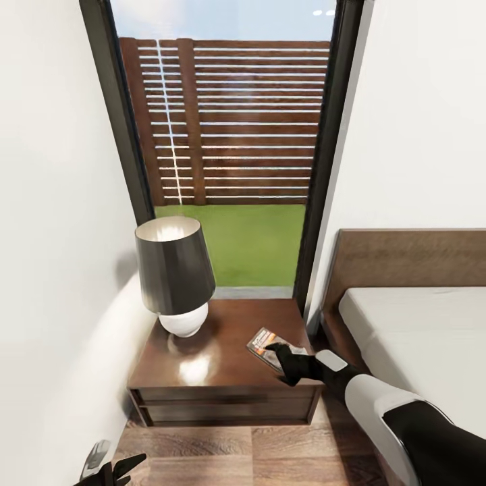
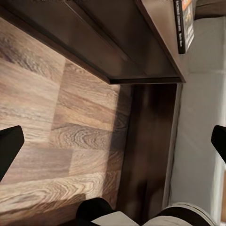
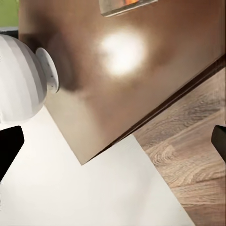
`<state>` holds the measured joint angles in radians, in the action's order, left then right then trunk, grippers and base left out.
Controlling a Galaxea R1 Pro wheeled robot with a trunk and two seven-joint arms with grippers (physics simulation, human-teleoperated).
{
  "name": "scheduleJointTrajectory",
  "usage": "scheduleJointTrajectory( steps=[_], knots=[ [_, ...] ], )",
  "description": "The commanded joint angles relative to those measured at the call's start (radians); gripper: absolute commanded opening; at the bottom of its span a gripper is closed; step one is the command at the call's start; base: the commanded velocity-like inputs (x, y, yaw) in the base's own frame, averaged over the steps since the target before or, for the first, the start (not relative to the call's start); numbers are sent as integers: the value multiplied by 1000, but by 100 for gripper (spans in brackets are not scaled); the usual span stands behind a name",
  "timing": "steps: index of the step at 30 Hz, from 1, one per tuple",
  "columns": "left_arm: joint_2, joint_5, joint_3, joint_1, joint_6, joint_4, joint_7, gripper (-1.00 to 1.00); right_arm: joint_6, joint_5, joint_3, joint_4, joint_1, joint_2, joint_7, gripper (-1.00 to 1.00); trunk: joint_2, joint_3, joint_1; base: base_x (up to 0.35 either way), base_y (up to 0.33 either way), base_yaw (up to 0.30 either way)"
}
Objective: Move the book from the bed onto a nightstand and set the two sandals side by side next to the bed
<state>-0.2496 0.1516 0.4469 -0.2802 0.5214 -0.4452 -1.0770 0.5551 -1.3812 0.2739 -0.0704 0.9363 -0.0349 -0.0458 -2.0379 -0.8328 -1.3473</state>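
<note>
Nightstand [image 1: 202, 364] top, right end effector [image 1: 280, 358] reaching onto book [image 1: 265, 345]

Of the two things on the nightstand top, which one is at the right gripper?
The book, lying flat near the nightstand's bed-side edge, at the right gripper. The lamp stands apart at the wall side.

The right arm comes in from about four o'clock, white forearm and black wrist stretched toward centre, its right tool [image 1: 275, 354] with fingers parted, while the left tool [image 1: 111, 467] hangs low at seven o'clock, its dark fingers [image 1: 129, 463] spread apart and nothing between them.
</note>
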Motion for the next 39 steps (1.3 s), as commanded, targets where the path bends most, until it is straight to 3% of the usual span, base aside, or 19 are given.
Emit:
scheduleJointTrajectory(
  steps=[1,13,24,36,39],
  knots=[
    [0,2,2,-1,8,0,-2,100,2,-1,9,6,1,7,-14,100,7,2,4,0,0,0],
    [0,0,0,-1,8,0,1,100,0,8,17,26,0,73,-145,100,91,40,50,0,0,0],
    [1,-1,-2,-1,6,0,3,100,0,13,23,27,0,81,-156,100,168,74,92,0,0,0],
    [4,-2,-4,-1,2,1,55,100,2,117,24,29,-11,77,-161,100,252,112,138,0,0,0],
    [5,-8,-7,-1,0,2,62,100,2,124,24,29,-24,78,-161,100,273,121,150,0,0,0]
  ],
)
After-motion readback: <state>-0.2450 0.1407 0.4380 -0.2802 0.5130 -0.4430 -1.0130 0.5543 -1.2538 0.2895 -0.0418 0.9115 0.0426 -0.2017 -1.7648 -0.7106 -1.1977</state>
